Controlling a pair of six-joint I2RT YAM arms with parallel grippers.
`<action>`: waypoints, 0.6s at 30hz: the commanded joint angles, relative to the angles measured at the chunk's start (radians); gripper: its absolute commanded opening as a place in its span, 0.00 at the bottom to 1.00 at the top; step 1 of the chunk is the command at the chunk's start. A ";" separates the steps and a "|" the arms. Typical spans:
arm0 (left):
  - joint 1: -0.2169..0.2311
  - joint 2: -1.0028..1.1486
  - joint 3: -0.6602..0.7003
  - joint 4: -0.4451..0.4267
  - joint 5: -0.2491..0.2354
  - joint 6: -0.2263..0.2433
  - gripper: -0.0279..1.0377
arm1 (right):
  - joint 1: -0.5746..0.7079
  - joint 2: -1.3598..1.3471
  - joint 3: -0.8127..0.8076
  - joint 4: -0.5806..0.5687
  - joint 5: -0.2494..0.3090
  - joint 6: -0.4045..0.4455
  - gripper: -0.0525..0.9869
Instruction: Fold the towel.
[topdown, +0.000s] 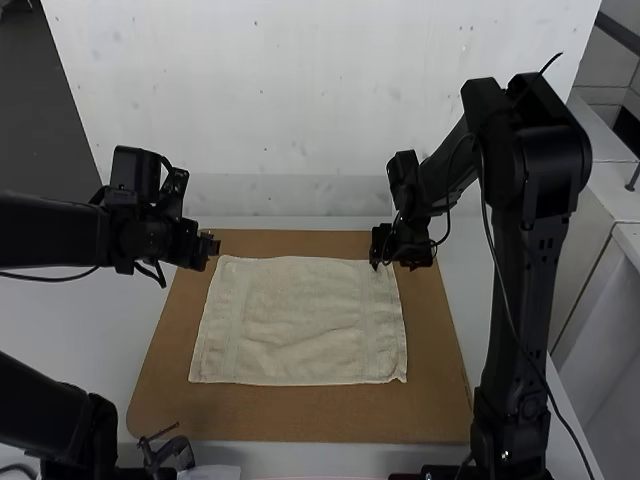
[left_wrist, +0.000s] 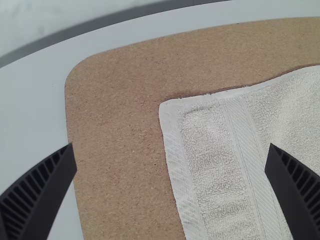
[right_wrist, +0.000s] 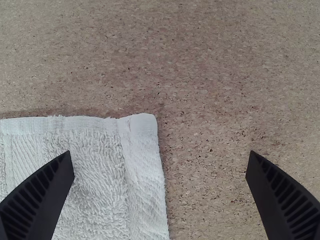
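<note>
The towel (topdown: 300, 325) lies flat on the brown board (topdown: 300, 428). The left gripper (left_wrist: 171, 150) and right gripper (right_wrist: 160, 155) are wide open by its far corners. First fold looks next: pinch both corners, bring them near.

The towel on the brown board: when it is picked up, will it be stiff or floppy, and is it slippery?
The towel will likely hang floppy, since it lies thin and slightly rippled. It is probably not very slippery, as its looped surface looks rough.
</note>
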 joint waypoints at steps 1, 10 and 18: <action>0.009 0.035 0.024 0.030 0.011 -0.003 0.94 | 0.036 0.030 0.034 -0.020 0.042 0.033 0.86; 0.011 0.248 0.090 0.042 0.029 -0.022 0.94 | 0.073 0.078 0.041 -0.083 0.138 0.053 0.14; -0.001 0.449 0.233 0.045 0.026 -0.046 0.94 | 0.069 0.091 0.036 -0.092 0.152 0.051 0.07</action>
